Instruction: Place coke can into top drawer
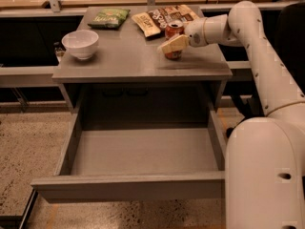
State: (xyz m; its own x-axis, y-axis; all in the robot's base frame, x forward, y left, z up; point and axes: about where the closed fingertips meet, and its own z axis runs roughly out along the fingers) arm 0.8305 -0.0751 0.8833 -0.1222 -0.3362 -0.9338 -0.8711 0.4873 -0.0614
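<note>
Speckled floor fills the bottom of my view, and above it the top drawer (128, 187) stands pulled open. Further back, at the right of the grey table (128, 63), the coke can (174, 28) stands upright. The gripper (170, 46) lies across its front; I cannot tell if it grips.

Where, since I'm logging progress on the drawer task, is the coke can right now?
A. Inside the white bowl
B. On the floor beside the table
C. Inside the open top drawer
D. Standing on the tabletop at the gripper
D: the coke can stands upright on the grey table with the gripper reaching it from the right, while the top drawer hangs open below without it.
</note>
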